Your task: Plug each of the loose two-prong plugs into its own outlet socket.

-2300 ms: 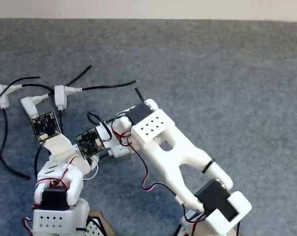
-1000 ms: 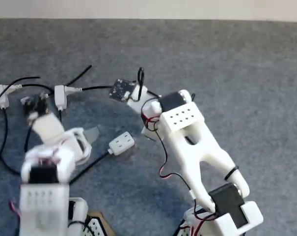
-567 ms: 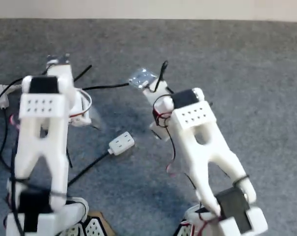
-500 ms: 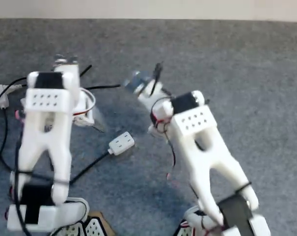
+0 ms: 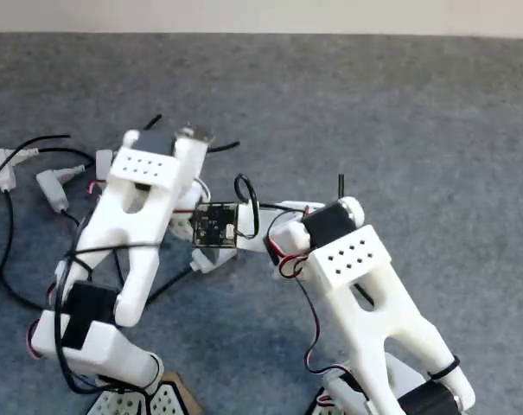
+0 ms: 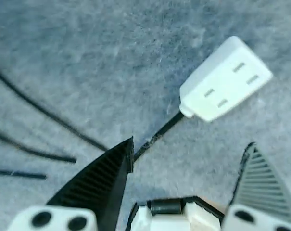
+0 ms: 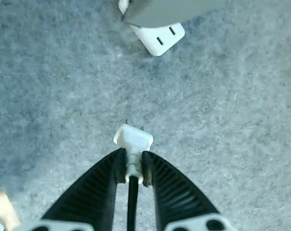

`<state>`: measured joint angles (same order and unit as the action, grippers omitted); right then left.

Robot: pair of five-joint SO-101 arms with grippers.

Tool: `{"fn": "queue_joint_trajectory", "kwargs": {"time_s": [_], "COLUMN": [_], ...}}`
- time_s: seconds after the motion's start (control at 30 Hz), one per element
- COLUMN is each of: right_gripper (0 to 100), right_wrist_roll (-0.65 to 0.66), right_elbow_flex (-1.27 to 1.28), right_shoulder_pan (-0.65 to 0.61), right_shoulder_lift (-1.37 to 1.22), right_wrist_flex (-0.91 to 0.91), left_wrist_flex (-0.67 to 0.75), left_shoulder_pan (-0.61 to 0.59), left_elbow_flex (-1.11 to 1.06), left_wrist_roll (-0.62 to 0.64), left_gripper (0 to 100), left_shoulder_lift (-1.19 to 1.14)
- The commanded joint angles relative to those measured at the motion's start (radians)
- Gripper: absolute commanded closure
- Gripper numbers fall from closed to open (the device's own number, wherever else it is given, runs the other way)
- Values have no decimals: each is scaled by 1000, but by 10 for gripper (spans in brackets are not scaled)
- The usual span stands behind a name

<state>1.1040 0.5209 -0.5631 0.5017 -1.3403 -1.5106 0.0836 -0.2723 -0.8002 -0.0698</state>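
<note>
White two-prong plug (image 7: 133,138) clamped at neck in black gripper (image 7: 132,166) — prongs pointed toward outlet socket (image 7: 160,37), held apart from it. Black cord (image 7: 132,202) trailed back between jaws. Grey carpeted desk (image 7: 241,120) beneath.

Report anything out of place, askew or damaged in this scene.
Nothing is damaged or spilled. The only untidy spot is at the high view's left, where plugs already in outlet sockets lie among crossing black cords. The right claw grips one plug squarely.

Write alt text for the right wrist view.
The right gripper is shut on a white two-prong plug, its black cord trailing back toward the wrist. Ahead, apart from the plug, a white outlet block lies on grey carpet, partly hidden by a grey shape.
</note>
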Motion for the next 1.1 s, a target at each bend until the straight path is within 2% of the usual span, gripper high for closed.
{"fn": "queue_joint_trajectory", "kwargs": {"time_s": [0.0, 0.2, 0.4, 0.5, 0.7, 0.83, 0.9, 1.07], "right_gripper": [992, 992, 992, 992, 992, 992, 992, 992], "right_wrist_roll": [8, 9, 9, 8, 15, 52, 92, 92], "right_elbow_flex": [-10, -8, -4, -10, -10, -4, -4, -10], "right_shoulder_pan": [-4, 35, 39, 39, 62, 102, 148, 271], "right_shoulder_lift": [35, 35, 35, 35, 35, 35, 35, 33], "right_wrist_flex": [7, 7, 5, 5, 1, -2, -4, -2], "left_wrist_flex": [118, 293, 388, 397, 367, 351, 341, 341], "left_shoulder_pan": [15, 30, 125, 202, 303, 314, 311, 309], "left_elbow_flex": [-90, -193, -202, -203, -240, -265, -285, -394], "left_wrist_roll": [-41, -37, -37, -37, -43, -43, -43, -61], "left_gripper": [652, 665, 923, 977, 995, 995, 995, 994], "left_shoulder_lift": [-12, -44, -105, -136, -137, -128, -94, 84]}}
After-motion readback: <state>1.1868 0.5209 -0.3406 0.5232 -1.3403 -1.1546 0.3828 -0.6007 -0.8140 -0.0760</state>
